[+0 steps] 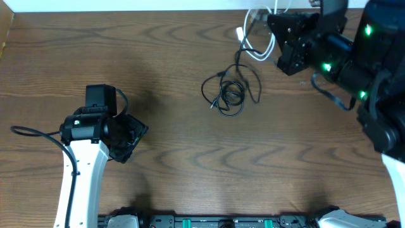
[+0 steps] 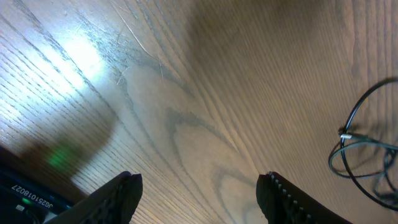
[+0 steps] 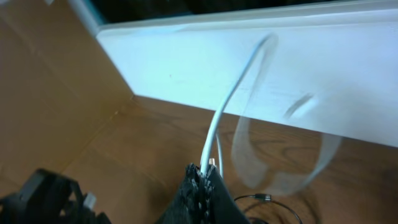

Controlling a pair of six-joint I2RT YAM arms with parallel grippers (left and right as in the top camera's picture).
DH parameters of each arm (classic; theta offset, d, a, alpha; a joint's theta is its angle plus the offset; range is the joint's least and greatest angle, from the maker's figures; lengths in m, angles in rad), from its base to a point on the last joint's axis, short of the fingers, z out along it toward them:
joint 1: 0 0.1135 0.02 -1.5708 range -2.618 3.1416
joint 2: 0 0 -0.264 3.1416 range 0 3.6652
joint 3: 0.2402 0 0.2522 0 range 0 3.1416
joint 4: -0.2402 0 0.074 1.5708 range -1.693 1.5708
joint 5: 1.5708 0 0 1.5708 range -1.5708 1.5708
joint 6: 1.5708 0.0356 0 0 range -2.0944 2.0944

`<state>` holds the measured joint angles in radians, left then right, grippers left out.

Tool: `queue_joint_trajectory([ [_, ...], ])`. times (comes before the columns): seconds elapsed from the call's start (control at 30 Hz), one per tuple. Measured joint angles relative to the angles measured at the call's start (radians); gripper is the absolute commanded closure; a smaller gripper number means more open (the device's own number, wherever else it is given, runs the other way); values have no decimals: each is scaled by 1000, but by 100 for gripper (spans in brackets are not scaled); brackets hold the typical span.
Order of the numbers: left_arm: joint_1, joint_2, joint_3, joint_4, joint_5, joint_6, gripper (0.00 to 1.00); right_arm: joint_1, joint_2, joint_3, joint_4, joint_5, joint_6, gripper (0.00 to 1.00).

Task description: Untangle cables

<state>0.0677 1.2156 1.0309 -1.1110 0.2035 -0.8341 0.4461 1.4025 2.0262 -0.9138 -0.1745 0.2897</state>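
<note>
A loose tangle of thin black cables (image 1: 229,90) lies on the wooden table right of centre; part of it shows at the right edge of the left wrist view (image 2: 367,155). A white cable (image 1: 259,39) loops at the far edge near the wall. My right gripper (image 3: 204,171) is shut on the white cable (image 3: 227,106), which rises from the fingertips and blurs in a loop; in the overhead view the gripper (image 1: 278,38) sits just right of the white loop. My left gripper (image 2: 199,186) is open and empty over bare wood, far left of the black cables.
A white wall (image 3: 261,56) runs along the table's far edge. A brown cardboard panel (image 3: 56,93) stands at the left in the right wrist view. The left arm (image 1: 95,133) is at the lower left, the right arm (image 1: 354,63) at the upper right.
</note>
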Motion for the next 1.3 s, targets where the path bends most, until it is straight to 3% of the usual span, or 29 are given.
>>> queue_joint_trajectory([
  [0.33,0,0,0,0,0,0,35,54,83,-8,48,-45,237,98],
  [0.6,0,0,0,-7,0,0,36,58,124,-8,-90,208,389,99],
  [0.7,0,0,0,-3,0,0,36,57,180,-11,-29,23,353,99],
  [0.77,0,0,0,1,0,0,35,58,222,-14,100,-212,316,98],
  [0.8,0,0,0,2,0,0,35,64,264,-18,245,-451,290,98],
  [0.87,0,0,0,-3,0,0,36,69,292,-25,358,-628,303,98],
  [0.97,0,0,0,-7,0,0,35,73,298,-22,283,-701,312,98],
  [1.07,0,0,0,-10,0,4,35,78,294,-15,49,-482,315,98],
  [1.2,0,0,0,-14,0,8,35,90,304,-19,-222,74,350,99],
  [1.3,0,0,0,-14,0,13,35,93,309,-19,-269,298,353,99],
])
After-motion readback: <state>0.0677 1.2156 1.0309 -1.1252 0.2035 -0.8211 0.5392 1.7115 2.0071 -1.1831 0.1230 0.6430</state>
